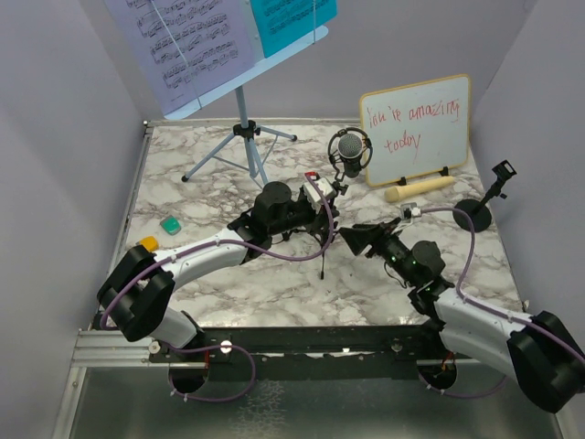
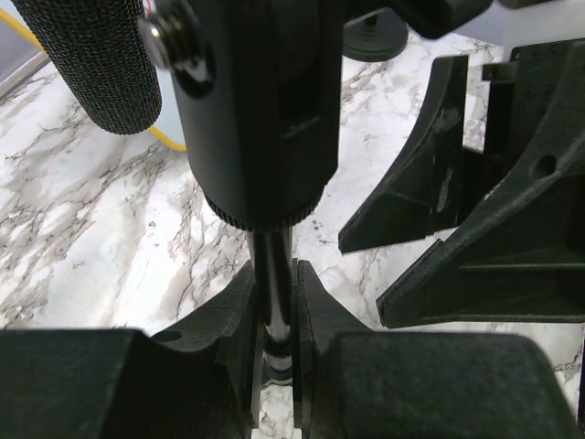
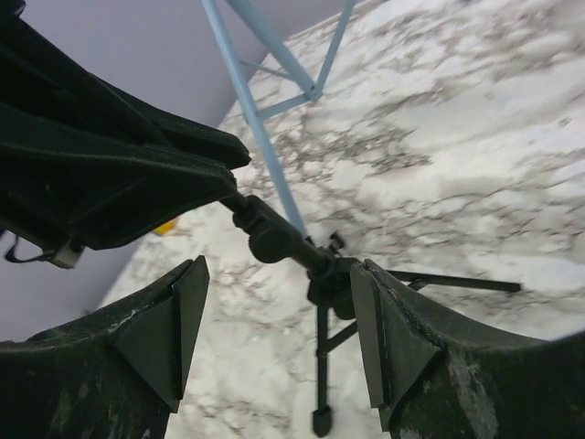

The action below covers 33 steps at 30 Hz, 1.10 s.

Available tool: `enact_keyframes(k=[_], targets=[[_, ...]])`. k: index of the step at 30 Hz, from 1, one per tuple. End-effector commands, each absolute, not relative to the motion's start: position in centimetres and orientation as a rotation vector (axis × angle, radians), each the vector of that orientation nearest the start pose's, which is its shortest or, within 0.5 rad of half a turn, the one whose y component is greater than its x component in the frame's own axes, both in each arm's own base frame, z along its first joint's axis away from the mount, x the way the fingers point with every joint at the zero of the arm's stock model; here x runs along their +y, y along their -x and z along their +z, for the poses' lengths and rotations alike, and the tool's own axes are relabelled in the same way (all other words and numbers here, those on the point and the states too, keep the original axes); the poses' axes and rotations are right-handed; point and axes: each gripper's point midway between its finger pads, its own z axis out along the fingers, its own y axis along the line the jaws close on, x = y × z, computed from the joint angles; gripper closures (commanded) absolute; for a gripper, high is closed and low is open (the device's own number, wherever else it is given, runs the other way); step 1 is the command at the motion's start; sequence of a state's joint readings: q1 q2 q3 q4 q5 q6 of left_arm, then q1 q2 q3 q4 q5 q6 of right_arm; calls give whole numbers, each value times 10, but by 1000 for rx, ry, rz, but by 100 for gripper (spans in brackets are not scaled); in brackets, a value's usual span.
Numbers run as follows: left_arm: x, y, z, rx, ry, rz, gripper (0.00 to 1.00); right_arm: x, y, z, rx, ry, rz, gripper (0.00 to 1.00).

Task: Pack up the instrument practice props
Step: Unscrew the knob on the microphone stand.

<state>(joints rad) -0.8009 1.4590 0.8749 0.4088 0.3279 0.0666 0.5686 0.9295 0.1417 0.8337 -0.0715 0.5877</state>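
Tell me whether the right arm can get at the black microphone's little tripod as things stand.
Probably yes: the right tool stands open right at the tripod, nothing between; the left tool grips the pole above.

Splayed right gripper [image 3: 279, 270] — microphone tripod [image 3: 327, 285] ahead

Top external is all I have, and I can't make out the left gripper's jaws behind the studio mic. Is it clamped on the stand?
Observer: Yes. In the left wrist view the left gripper is shut on the thin pole just under the black studio microphone.
Operator: And the right one?
Observer: The right wrist view shows the right gripper open and gripping nothing. The mic's tripod hub shows between its fingers in that view.
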Motion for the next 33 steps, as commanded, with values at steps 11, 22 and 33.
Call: enact_keyframes(k=[11, 22, 33], targets=[[-370, -273, 211, 1516, -1009, -841, 100, 228, -260, 186, 1591, -259, 1464, 46], [-371, -271, 212, 1513, -1014, -853, 100, 236, -266, 183, 1590, -237, 1608, 58], [-370, -271, 215, 1506, -1012, -851, 100, 244, -269, 176, 1604, -225, 1667, 64]])
